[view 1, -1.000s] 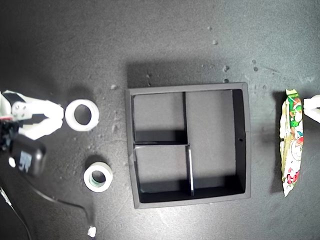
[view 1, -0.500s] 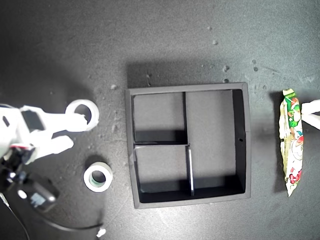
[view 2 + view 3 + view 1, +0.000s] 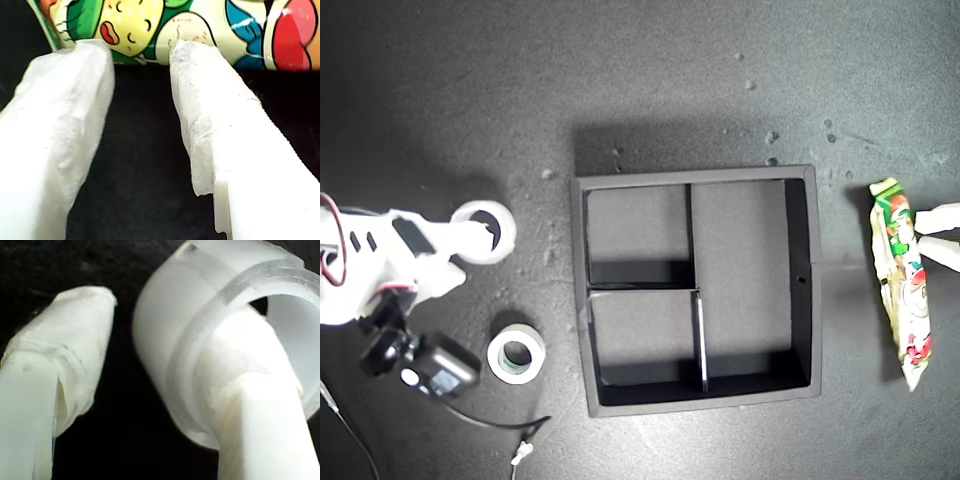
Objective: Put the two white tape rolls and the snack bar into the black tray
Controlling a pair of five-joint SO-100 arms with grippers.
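Note:
The wholly white tape roll (image 3: 485,207) (image 3: 170,330) lies flat at the exterior view's left. My second gripper (image 3: 463,256) (image 3: 165,315) is open astride its wall, one finger inside the hole and the other outside with a gap. A second tape roll (image 3: 516,330), with a green-lined core, lies nearer the exterior view's lower left, untouched. The black tray (image 3: 812,300) sits in the middle with nothing in its compartments. The snack bar (image 3: 902,290) (image 3: 200,25) lies slightly tilted at the exterior view's right. My first gripper (image 3: 932,232) (image 3: 140,52) is open, both fingertips against the wrapper's edge.
A thin cable (image 3: 470,420) trails from the second arm's black camera body (image 3: 435,370) across the exterior view's lower left, close to the green-cored roll. Small specks (image 3: 772,135) dot the black surface beyond the tray.
My second gripper swung onto the white roll and slid one finger into its hole. The snack bar tilted, its upper end pushed toward the tray by my first gripper.

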